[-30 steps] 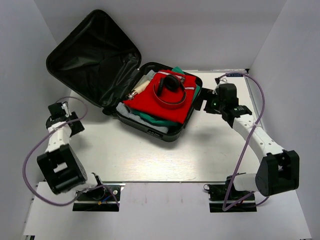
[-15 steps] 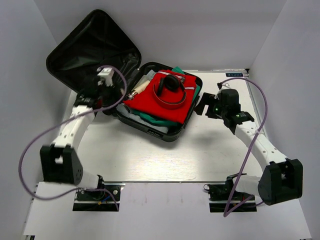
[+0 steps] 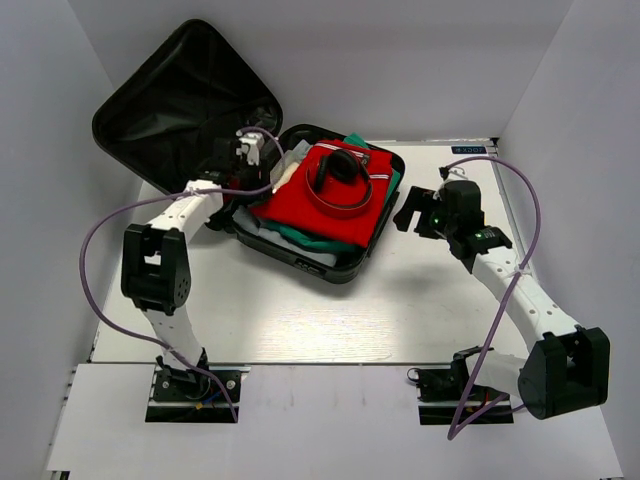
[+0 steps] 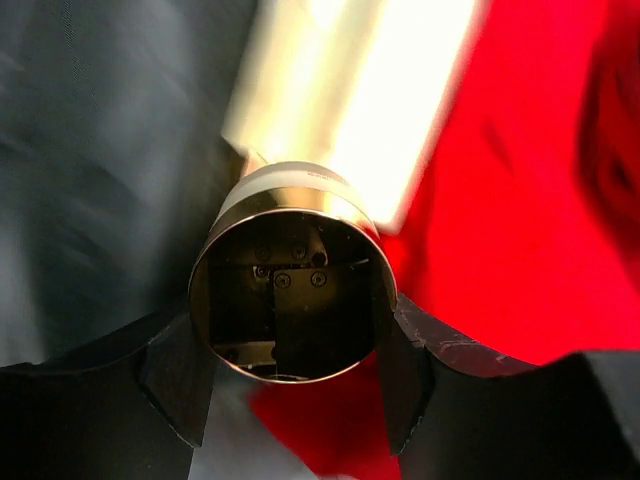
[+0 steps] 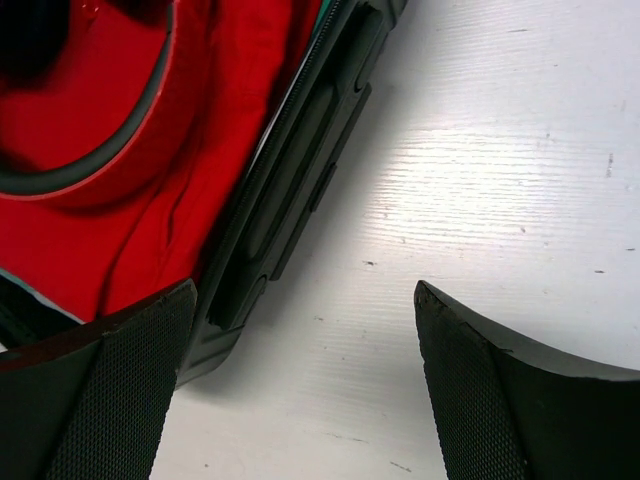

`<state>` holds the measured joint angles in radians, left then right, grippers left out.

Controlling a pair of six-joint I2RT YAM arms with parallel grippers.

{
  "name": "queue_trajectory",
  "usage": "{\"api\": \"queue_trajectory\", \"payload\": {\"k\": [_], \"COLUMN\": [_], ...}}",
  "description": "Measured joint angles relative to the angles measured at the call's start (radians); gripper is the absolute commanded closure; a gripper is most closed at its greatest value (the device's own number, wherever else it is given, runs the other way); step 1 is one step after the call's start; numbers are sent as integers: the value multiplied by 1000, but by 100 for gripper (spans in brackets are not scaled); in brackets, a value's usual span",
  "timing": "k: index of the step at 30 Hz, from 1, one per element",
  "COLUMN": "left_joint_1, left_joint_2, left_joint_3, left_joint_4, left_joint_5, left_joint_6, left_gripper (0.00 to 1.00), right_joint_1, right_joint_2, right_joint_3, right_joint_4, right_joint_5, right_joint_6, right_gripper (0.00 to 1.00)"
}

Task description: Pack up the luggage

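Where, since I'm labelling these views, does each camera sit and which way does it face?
Top: above and behind the robot, looking down at the table and open suitcase; left tool and right tool both show.
Left wrist: on the left arm, looking along its fingers at a bottle between them.
Right wrist: on the right arm, looking down past its open fingers at the suitcase's edge.
Shared: red cloth shows in all three.

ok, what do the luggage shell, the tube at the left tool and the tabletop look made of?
Luggage: likely hard black plastic, moulded grooves. Tube: cream body, probably plastic; mirror-bright gold cap, metal or plated. Tabletop: white, fine streaks, glare; painted wood or laminate.
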<state>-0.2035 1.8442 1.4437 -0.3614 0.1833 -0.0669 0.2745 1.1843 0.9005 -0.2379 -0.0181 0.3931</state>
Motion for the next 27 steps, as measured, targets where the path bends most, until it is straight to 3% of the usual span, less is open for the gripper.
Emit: {"api": "queue_trajectory", "payload": {"k": [8, 12, 14, 21, 27], "left_joint_1": [-80, -86, -90, -89, -66], "left_joint_2": [-15, 16, 51, 38, -97], "left_joint_3": [-7, 50, 108, 134, 135], "left_joint_4": [-129, -196, -243, -260, -269], "left_joint_5": [-12, -45, -69, -122, -124], "left_joint_6": [26, 25, 28, 52, 76], "left_gripper": [100, 48, 3, 0, 0], "right_joint_1": [0, 0, 0, 0, 0], "right_joint_2": [-1, -2, -3, -19, -19], "right_joint_3": [-15, -16, -16, -16, -16], "right_joint_4": [0, -1, -1, 1, 7], "right_joint_5": [27, 27, 29, 31, 30], "right_joint_6": [-6, -6, -5, -5, -4], "right_gripper": [10, 10, 10, 10, 10]}}
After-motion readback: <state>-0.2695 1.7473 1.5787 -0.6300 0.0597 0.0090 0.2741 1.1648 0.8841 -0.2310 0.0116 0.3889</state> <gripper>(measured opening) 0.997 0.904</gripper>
